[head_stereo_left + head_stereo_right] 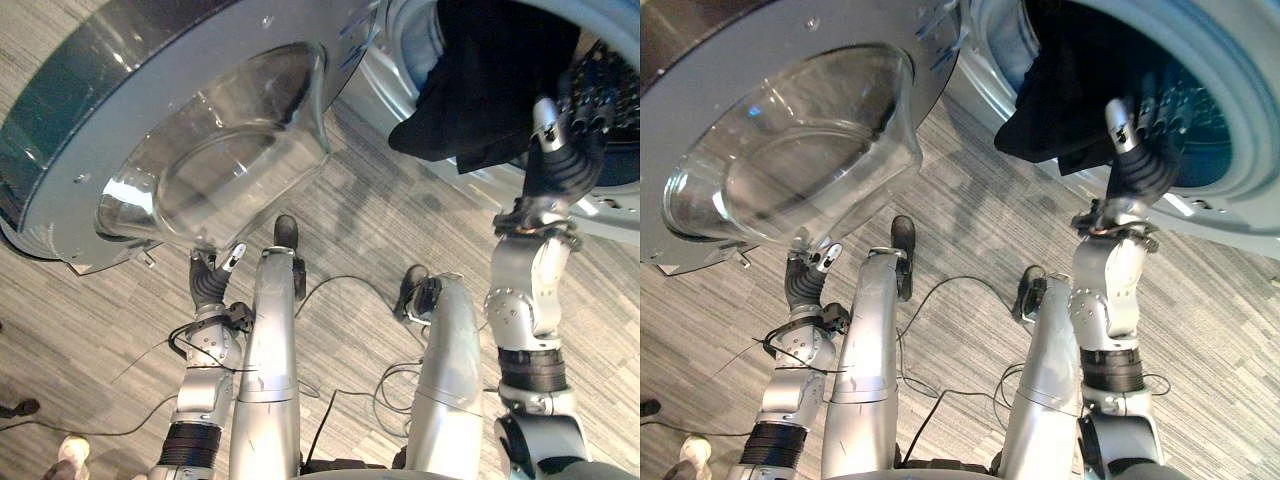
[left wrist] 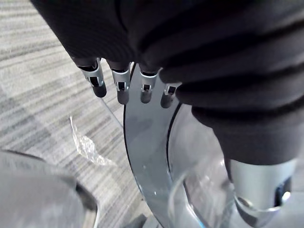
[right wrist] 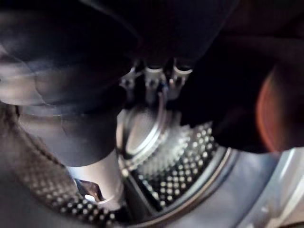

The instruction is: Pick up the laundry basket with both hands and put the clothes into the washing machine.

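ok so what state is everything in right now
washing machine door, swung wide open
dark clothes, partly in drum, spilling over its rim
left robot hand, open, by the door's edge
right robot hand, open, at drum mouth

Door window [image 1: 215,180]: clear glass, glossy and smooth, carried strong reflections. Door ring [image 1: 220,50]: smooth grey with a satin sheen; metal or plastic not determined. Drum [image 3: 190,156]: perforated bright metal, shiny. Garment [image 1: 480,80]: black cloth, matt, soft folds. Floor [image 1: 380,220]: grey, streaked, matt. Left hand [image 2: 199,61]: cover was dark, ribbed and matt; fingers [image 2: 122,85] were polished silver with dark tips.
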